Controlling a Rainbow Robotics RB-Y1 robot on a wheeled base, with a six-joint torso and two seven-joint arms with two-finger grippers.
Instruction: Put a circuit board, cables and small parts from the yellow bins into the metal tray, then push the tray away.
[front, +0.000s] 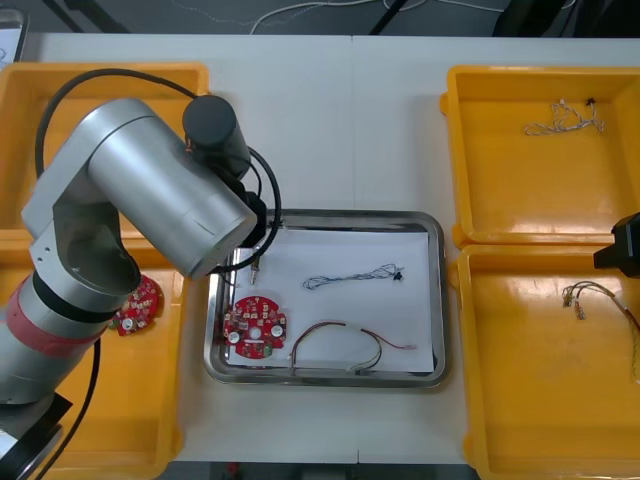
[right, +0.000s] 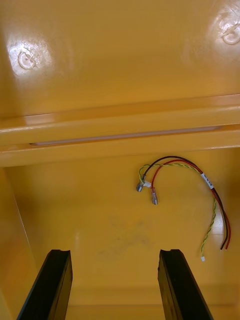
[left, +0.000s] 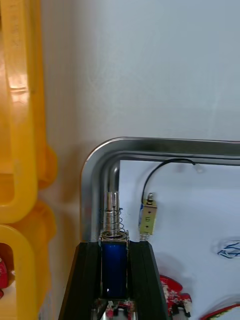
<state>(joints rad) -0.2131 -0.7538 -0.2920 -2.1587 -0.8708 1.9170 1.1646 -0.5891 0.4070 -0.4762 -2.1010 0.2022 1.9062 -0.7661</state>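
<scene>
Looking steeply down, the front view has the shiny metal tray (front: 325, 378), white inside, at mid-desk (front: 330, 110) between the yellow plastic bins (front: 500, 180). Inside it lie a round red circuit board (front: 255, 328), a twisted blue and white cable (front: 350, 275) and a red and yellow cable (front: 340, 345). The silver left arm (front: 150, 190) reaches over the tray's left rim. A second red board (front: 137, 305) lies in the near left bin. The right arm's black end (front: 625, 248) sits at the right edge, over the seam of the two right bins.

Right wrist view: the right pincer (right: 115, 280) is released, fingers (right: 52, 285) well apart with nothing between them, above a bin floor carrying a black, red and yellow cable bundle (right: 185, 180) with metal ends.

Left wrist view: the left pincer (left: 114, 250) is clenched on a small metal part with a blue body and a spring (left: 113, 220), held at the tray's rounded corner, well above the rim. A second small metal part (left: 148, 217) lies on the white inside just beside it, trailing a black cable (left: 160, 167).
</scene>
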